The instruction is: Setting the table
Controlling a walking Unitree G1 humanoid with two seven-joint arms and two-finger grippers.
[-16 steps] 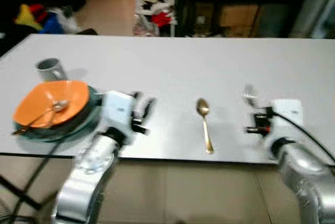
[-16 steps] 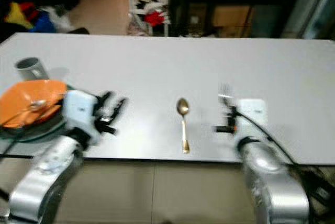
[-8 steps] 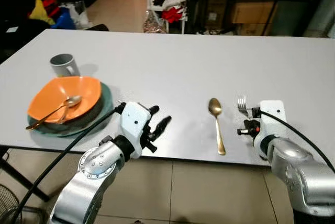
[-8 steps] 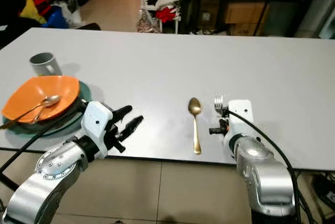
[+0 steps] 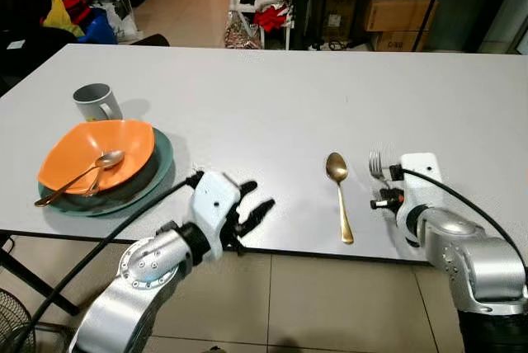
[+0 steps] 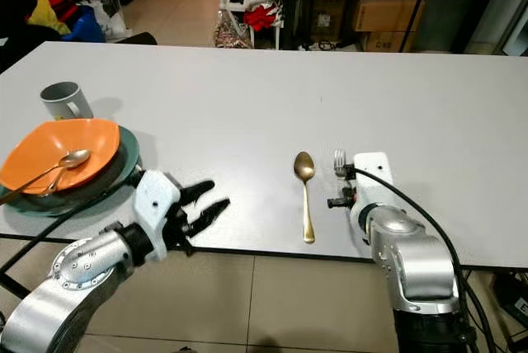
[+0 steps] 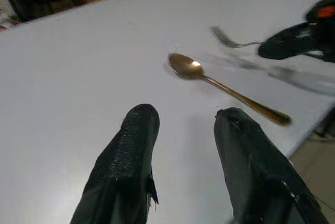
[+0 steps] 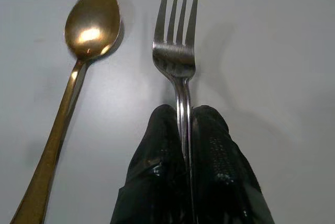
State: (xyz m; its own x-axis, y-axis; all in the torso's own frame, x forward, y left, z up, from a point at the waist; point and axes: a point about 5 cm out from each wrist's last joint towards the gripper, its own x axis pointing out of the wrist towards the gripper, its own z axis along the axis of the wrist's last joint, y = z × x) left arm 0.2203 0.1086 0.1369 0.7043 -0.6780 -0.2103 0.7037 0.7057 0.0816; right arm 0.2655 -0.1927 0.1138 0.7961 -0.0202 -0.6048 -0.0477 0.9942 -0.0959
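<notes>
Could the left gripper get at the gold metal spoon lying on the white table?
Probably yes: the left gripper is open, with only bare white table between it and the gold metal spoon.

The right end effector (image 8: 184,145) rises from the bottom centre of the frame, its two black fingers (image 8: 157,166) pressed together on the handle of a silver fork (image 8: 177,59). The fork runs straight up the middle, its four tines pointing to the top edge. At the left a gold spoon (image 8: 73,77) lies on the pale grey tabletop (image 8: 277,51), bowl at upper left, handle slanting to the lower left corner, just beside the fork without touching it
</notes>
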